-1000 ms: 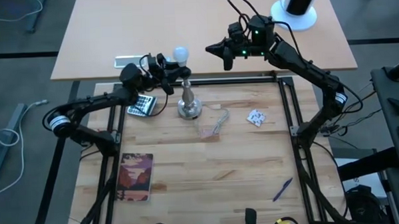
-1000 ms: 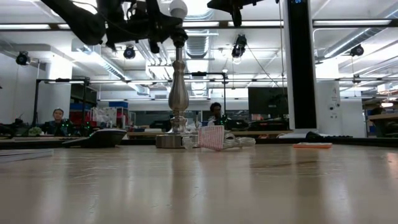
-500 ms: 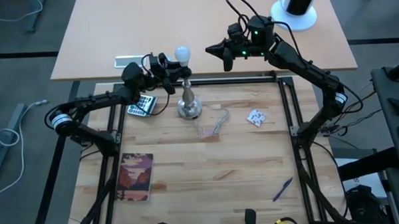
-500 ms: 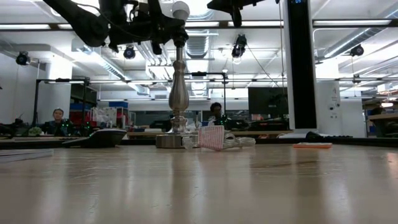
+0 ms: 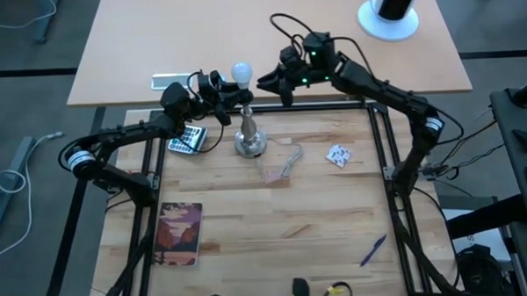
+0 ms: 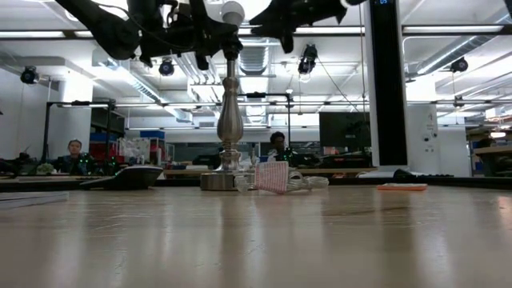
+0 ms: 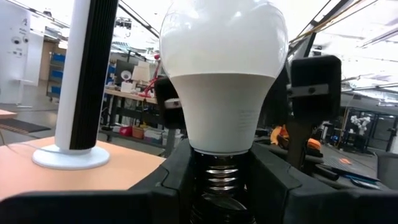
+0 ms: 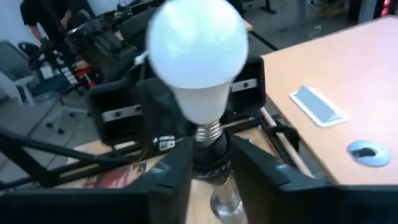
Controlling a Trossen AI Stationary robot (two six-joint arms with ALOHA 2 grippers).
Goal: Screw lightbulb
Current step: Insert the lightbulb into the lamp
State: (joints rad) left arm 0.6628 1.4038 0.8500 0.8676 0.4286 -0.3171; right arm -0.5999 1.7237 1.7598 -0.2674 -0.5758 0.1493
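The silver lamp stand point(image 5: 249, 135) stands upright on its round foot point(image 5: 249, 148) on the table. The white lightbulb point(image 5: 241, 73) sits upright on top, its grey screw base point(image 7: 224, 177) in the black socket point(image 8: 211, 155), threads still showing. My left gripper point(image 5: 232, 95) is shut on the socket, coming from the table's left. My right gripper point(image 5: 267, 81) hovers open just right of the bulb, at the bulb's height. In the right wrist view its fingers point(image 8: 171, 177) stand apart before the socket and touch nothing. My left gripper pinches the black socket point(image 7: 217, 208) at the lamp stand's top between its two fingers point(image 7: 171, 183), just under the bulb's screw base. The fingers come about level from the table's left. The stand stays upright with its foot on the table.
A calculator point(image 5: 188, 137) lies left of the lamp. A clear wrapper point(image 5: 282, 162) and a white packet point(image 5: 338, 155) lie to its right. A book point(image 5: 180, 232) and a pen point(image 5: 372, 250) lie nearer the front. A black tower on a white base point(image 5: 389, 12) stands far right.
My right gripper has moved left and down toward the lightbulb, most of it in the last half second, and its fingers have parted. The lamp stand and the bulb have kept still.
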